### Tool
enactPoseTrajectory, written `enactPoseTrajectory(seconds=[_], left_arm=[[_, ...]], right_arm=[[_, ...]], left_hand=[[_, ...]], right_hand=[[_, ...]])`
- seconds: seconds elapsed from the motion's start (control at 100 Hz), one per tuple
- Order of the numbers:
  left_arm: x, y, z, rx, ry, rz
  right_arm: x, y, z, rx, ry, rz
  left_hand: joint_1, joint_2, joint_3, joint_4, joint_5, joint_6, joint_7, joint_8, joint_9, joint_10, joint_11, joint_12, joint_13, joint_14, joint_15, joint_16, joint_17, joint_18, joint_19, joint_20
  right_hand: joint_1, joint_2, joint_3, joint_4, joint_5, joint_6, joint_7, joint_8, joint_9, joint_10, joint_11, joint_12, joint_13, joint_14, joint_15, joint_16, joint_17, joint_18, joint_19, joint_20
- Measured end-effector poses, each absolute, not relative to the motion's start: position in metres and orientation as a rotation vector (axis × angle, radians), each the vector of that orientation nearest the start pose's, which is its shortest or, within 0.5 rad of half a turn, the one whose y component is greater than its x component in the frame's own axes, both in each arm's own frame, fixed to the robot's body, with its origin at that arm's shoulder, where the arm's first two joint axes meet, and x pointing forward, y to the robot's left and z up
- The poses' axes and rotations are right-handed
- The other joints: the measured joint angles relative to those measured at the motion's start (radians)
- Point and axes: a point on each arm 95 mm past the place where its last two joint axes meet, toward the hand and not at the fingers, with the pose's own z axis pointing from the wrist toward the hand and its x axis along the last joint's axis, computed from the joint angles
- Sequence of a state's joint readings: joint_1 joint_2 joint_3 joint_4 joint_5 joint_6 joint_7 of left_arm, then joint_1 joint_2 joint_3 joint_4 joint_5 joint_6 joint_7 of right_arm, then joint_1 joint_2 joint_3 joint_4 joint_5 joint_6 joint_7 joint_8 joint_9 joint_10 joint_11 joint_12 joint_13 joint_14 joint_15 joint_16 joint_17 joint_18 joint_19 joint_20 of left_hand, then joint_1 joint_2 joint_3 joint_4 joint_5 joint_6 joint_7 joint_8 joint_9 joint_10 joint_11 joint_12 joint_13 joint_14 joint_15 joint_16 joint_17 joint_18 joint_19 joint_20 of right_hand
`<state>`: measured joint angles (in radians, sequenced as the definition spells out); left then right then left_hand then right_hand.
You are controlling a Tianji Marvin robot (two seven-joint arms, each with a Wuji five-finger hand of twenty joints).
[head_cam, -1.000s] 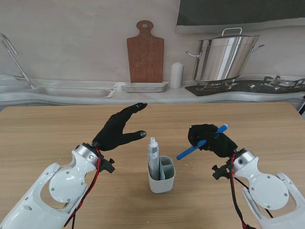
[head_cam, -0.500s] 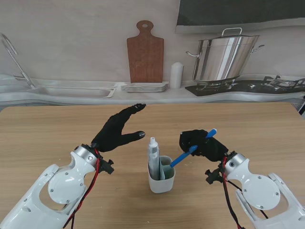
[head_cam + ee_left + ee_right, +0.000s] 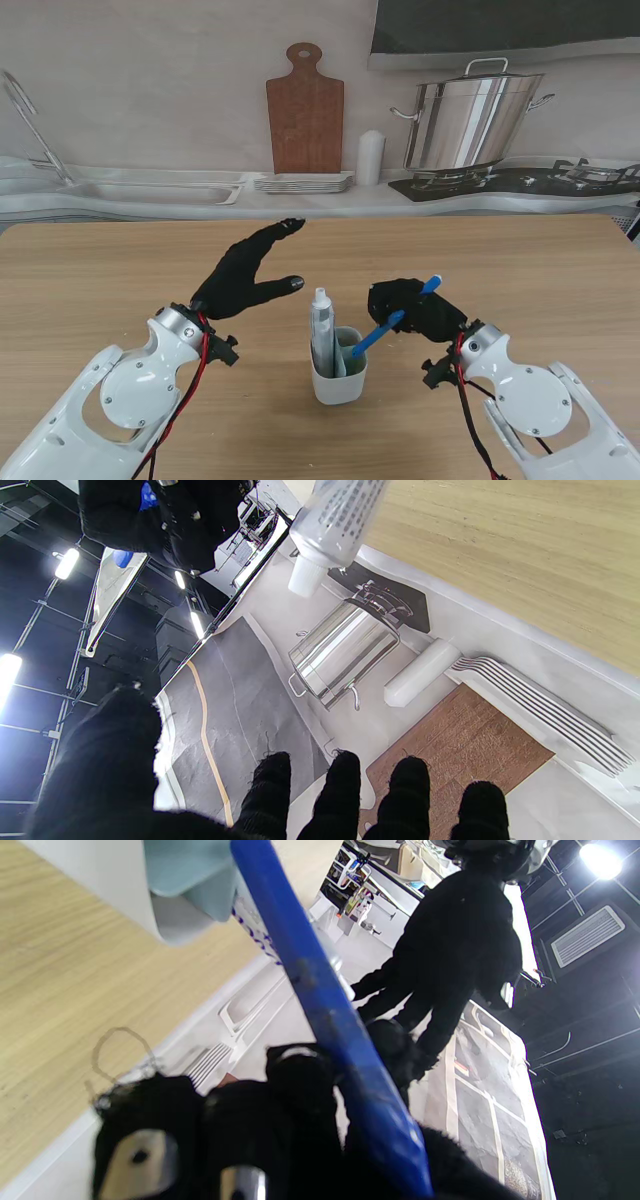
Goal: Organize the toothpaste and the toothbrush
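A white holder cup [image 3: 339, 385] stands mid-table with a grey toothpaste tube [image 3: 322, 330] upright in it, cap up. My right hand [image 3: 415, 308] is shut on a blue toothbrush [image 3: 383, 326], held slanted with its lower end just over the cup's right rim. In the right wrist view the blue toothbrush [image 3: 330, 1015] runs from my fingers toward the cup [image 3: 125, 885]. My left hand [image 3: 247, 273] hovers open to the left of the cup, fingers spread, holding nothing. The left wrist view shows the toothpaste tube [image 3: 332, 527] and my right hand [image 3: 165, 515].
Behind the wooden table [image 3: 110, 280] runs a printed kitchen backdrop with a cutting board [image 3: 305, 110], a stack of plates [image 3: 303, 182], a steel pot [image 3: 478, 122] and a sink [image 3: 150, 190].
My right hand has carried the toothbrush leftward and nearer to me, bringing its lower end from beside the cup to over the rim. The left hand has stayed still.
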<state>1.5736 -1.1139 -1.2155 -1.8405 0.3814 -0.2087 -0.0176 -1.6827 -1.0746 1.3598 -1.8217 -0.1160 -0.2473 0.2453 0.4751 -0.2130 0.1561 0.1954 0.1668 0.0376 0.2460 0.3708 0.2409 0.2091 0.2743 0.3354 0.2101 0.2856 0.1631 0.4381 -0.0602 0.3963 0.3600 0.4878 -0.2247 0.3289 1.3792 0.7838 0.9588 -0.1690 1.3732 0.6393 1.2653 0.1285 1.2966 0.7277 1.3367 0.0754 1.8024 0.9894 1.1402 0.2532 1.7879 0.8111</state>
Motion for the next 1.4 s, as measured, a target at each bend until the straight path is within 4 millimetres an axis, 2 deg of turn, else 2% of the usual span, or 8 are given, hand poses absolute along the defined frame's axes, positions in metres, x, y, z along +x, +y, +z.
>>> enactPoseTrajectory(seconds=[0.41,0.47,0.69,0.79,0.97,1.11,1.25,1.4], left_arm=[[0.379,-0.054,-0.23,-1.411,1.221,-2.285],[0.379,-0.054,-0.231,-1.412,1.221,-2.284],[0.379,-0.053,-0.232,-1.416,1.219,-2.28],[0.379,-0.052,-0.233,-1.419,1.219,-2.278],[0.378,-0.052,-0.233,-1.423,1.22,-2.274],[0.378,-0.051,-0.234,-1.423,1.22,-2.273],[0.378,-0.051,-0.234,-1.42,1.224,-2.269],[0.379,-0.051,-0.235,-1.419,1.225,-2.267]], right_arm=[[0.373,0.016,-0.266,-1.7,-1.285,-2.294],[0.373,0.017,-0.267,-1.699,-1.286,-2.296],[0.373,0.019,-0.271,-1.691,-1.292,-2.293],[0.373,0.02,-0.273,-1.681,-1.293,-2.294],[0.372,0.021,-0.275,-1.678,-1.291,-2.295],[0.372,0.021,-0.275,-1.68,-1.281,-2.303],[0.372,0.022,-0.276,-1.685,-1.264,-2.31],[0.372,0.024,-0.277,-1.682,-1.25,-2.318]], left_hand=[[0.0,0.0,0.0,0.0,0.0,0.0,0.001,0.006,0.0,0.003,0.0,0.0,0.0,0.0,0.0,0.0,0.009,0.001,-0.02,0.023],[0.0,0.0,0.0,0.0,0.0,0.0,0.001,0.007,0.0,0.003,0.0,0.0,0.0,0.0,0.0,0.0,0.01,0.001,-0.022,0.024],[0.0,0.0,0.0,0.0,0.0,0.0,0.002,0.011,0.0,0.003,0.0,0.0,0.0,0.0,0.0,0.0,0.015,0.002,-0.032,0.025],[0.0,0.0,0.0,0.0,0.0,0.0,0.006,0.011,0.0,0.003,0.0,0.0,0.001,0.0,0.0,0.0,0.019,0.003,-0.032,0.037],[0.0,0.0,0.0,0.0,0.0,0.0,0.014,0.012,0.0,0.004,0.0,0.0,0.003,0.0,0.0,0.0,0.023,0.008,-0.04,0.038],[0.002,0.0,0.0,0.0,0.0,0.0,0.028,0.017,0.0,0.005,0.0,0.0,0.011,0.0,0.001,0.0,0.028,0.009,-0.043,0.049],[0.01,-0.001,0.0,0.0,0.0,0.0,0.033,0.022,0.0,0.005,0.0,0.0,0.011,0.0,0.001,0.0,0.03,0.01,-0.044,0.051],[0.011,-0.006,0.0,0.0,0.0,0.0,0.037,0.022,0.0,0.005,0.0,0.0,0.011,0.0,0.001,0.0,0.035,0.01,-0.048,0.051]], right_hand=[[-0.06,0.023,0.016,-0.064,-0.006,-0.011,-0.01,-0.028,0.006,-0.004,-0.002,0.002,0.002,0.0,0.0,0.016,0.0,0.001,0.002,-0.012],[-0.084,0.042,0.017,-0.125,-0.019,-0.013,-0.011,-0.04,0.006,-0.006,-0.002,0.002,0.002,0.0,0.0,0.037,0.0,0.001,0.002,-0.013],[-0.114,0.051,0.018,-0.177,-0.055,-0.013,-0.011,-0.094,0.007,-0.009,-0.002,0.002,0.002,-0.001,0.001,0.06,0.001,0.001,0.002,-0.014],[-0.115,0.051,0.018,-0.191,-0.078,-0.013,-0.012,-0.138,0.007,-0.011,-0.002,0.002,0.002,-0.003,0.001,0.061,0.001,0.001,0.003,-0.014],[-0.138,0.062,0.024,-0.263,-0.091,-0.013,-0.017,-0.205,0.008,-0.013,-0.002,0.002,0.002,-0.007,0.0,0.061,0.001,0.001,0.004,-0.015],[-0.201,0.073,0.025,-0.317,-0.132,-0.012,-0.023,-0.322,0.016,-0.022,-0.002,0.003,0.002,-0.009,0.0,0.061,0.001,0.002,0.004,-0.022],[-0.266,0.084,0.038,-0.411,-0.144,-0.001,-0.032,-0.38,0.021,-0.03,-0.002,0.024,0.002,-0.009,0.0,0.061,0.001,0.01,0.004,-0.024],[-0.384,0.094,0.057,-0.421,-0.196,0.034,-0.07,-0.456,0.022,-0.031,-0.011,0.037,0.002,-0.009,-0.007,0.059,0.001,0.012,0.004,-0.026]])
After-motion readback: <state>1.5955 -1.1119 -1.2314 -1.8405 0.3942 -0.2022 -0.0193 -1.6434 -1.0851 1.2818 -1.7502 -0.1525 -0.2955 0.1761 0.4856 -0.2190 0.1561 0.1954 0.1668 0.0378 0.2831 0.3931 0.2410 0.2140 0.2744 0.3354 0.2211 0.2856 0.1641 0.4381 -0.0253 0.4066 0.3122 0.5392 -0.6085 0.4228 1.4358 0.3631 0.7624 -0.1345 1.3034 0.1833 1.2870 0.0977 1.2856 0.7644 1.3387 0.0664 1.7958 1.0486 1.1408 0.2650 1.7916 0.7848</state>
